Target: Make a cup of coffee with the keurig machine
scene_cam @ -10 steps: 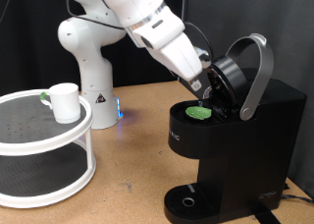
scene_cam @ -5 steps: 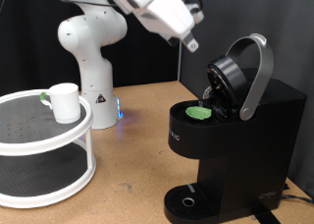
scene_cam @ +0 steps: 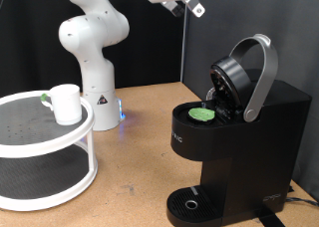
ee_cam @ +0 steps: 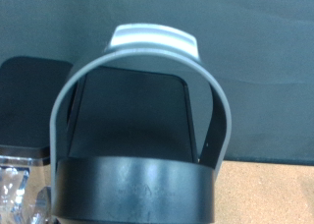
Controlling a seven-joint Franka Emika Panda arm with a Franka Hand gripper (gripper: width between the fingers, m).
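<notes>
Black and boxy, the keurig machine [scene_cam: 239, 137] fills the lower right of the exterior view, standing on the brown counter [scene_cam: 140, 147]. Its lid is tipped open, the silver-grey arched handle [scene_cam: 261, 73] raised toward the upper right, and a green-topped pod [scene_cam: 203, 114] sits in the open chamber. At the machine's foot, at the bottom edge of the frame, lies the round drip tray [scene_cam: 189, 204], with nothing standing on it.

At the lower left stands a white two-tier round shelf [scene_cam: 45, 137]. On its upper tier, at mid-left of the frame, rests the cup [scene_cam: 66, 103], upright, with a small green patch on its handle, on the left.

Behind the shelf, in the upper left, rises the white robot arm base [scene_cam: 92, 58] against a dark curtain.

Only the tip of the gripper [scene_cam: 189, 2] shows, at the top edge of the exterior view, high above the machine and touching nothing; it is open, but just how far cannot be told. The cup lies well apart from it, far down to the left. The wrist view looks at the machine's raised handle [ee_cam: 147, 77] and lid [ee_cam: 132, 190], with no fingers in sight.
</notes>
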